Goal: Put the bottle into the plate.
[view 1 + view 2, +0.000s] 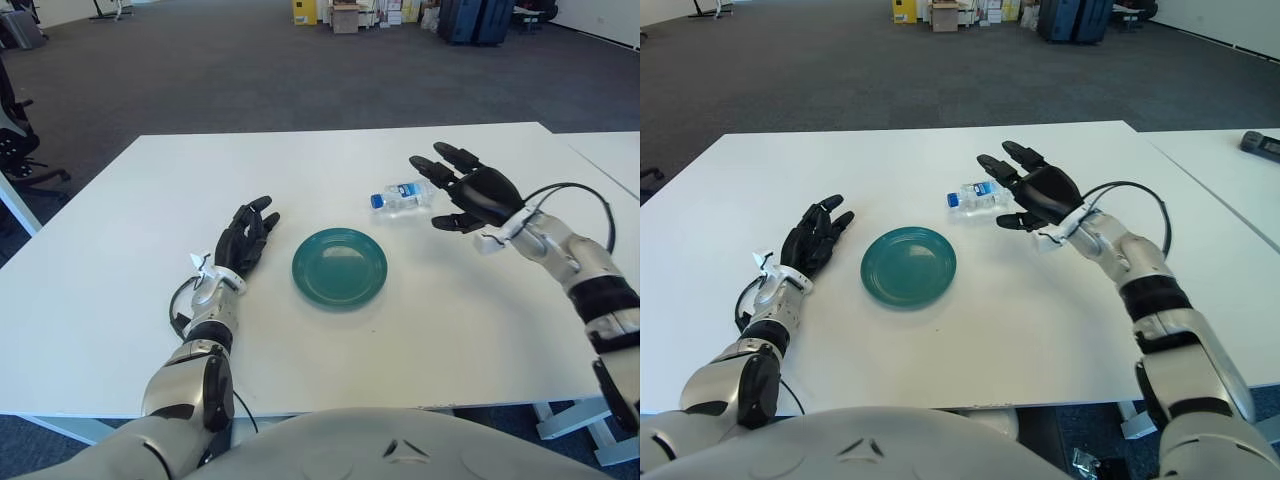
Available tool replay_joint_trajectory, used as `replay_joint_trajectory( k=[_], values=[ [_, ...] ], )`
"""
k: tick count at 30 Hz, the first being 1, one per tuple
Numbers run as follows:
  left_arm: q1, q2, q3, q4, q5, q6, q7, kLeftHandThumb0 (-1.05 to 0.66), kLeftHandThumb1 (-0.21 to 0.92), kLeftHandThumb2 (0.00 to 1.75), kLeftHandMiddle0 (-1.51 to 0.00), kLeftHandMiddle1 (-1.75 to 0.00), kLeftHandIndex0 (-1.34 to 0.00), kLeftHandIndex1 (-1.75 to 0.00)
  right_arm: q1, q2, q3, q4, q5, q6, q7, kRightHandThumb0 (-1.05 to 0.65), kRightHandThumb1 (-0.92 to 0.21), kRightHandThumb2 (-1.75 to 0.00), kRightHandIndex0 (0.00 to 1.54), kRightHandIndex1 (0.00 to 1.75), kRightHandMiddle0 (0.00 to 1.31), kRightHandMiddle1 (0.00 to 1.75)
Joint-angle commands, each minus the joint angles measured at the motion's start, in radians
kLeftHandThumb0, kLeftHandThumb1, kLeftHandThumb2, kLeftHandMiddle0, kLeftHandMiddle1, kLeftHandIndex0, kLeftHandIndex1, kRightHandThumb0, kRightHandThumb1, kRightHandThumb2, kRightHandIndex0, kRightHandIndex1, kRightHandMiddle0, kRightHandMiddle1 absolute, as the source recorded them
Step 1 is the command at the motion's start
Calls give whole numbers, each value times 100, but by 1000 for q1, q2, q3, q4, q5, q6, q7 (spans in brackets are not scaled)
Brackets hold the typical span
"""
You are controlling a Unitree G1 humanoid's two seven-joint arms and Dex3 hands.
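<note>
- One bottle (403,196) lies on its side on the white bench (120,300), behind and to the right of the green plate (339,267), apart from it.
- Long axis runs roughly left-right, tilted slightly: blue cap at the left end and a bit nearer the robot, base at the right end toward the right hand.
- Right hand (474,189) sits just to the right of the bottle's base, palm facing the bottle. Fingers (424,170) spread wide, holding nothing; the upper ones reach over the base end, thumb below on the near side. No finger touches the bottle.
- Left hand (245,239) shows left of the plate, fingers stretched out loosely, holding nothing.
- Plate is upright, near the bench's middle, between the two hands, nothing in it.
- Bare bench surface between bottle and plate, and all round the plate.
- Bottle is well in from the far edge and the right edge of the bench.
- Second white bench (1230,165) stands off to the right with a narrow gap; a dark object (1260,144) lies on it.
</note>
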Motion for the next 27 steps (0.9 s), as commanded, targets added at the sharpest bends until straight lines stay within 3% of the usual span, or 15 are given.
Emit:
replay_joint_trajectory(
  k=[1, 13, 27],
  values=[
    [14, -4, -3, 28, 14, 23, 15, -62, 92, 66, -53, -77, -21, -101, -86, 47, 50, 90, -27, 19, -35, -104, -92, -88, 0, 0, 0, 5],
    [9, -8, 5, 35, 5, 19, 8, -61, 92, 65, -54, -78, -22, -102, -255, 223, 198, 439, -56, 117, -142, -105, -92, -80, 0, 0, 0, 0],
    [10, -17, 4, 28, 8, 14, 7, -61, 92, 63, -54, -78, -21, -101, -317, 350, 266, 600, -32, 201, -117, -105, -92, -80, 0, 0, 0, 0]
  ],
)
